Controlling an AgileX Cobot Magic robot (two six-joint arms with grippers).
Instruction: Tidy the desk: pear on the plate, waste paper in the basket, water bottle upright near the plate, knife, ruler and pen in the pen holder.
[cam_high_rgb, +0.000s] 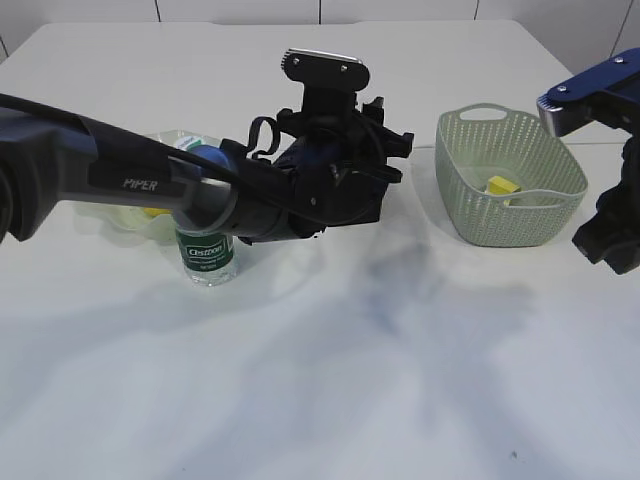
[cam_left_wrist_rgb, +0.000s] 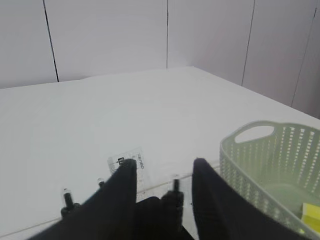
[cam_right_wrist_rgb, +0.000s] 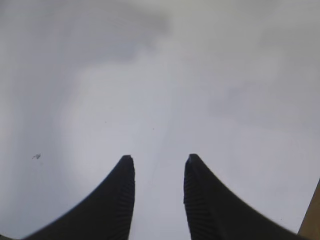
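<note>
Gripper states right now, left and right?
Left gripper: jaws apart, nothing between them; clear plastic ruler just beyond.
Right gripper: open, empty.

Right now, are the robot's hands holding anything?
No. The left hand has its fingers apart above the clear ruler and pens sticking up below, gripping none. The right hand is open over bare desk.

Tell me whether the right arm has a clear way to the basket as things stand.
Probably yes. The right gripper hangs open and empty over bare desk just right of the basket. Nothing stands between them in the exterior view, and the left gripper is busy on the basket's other side.
</note>
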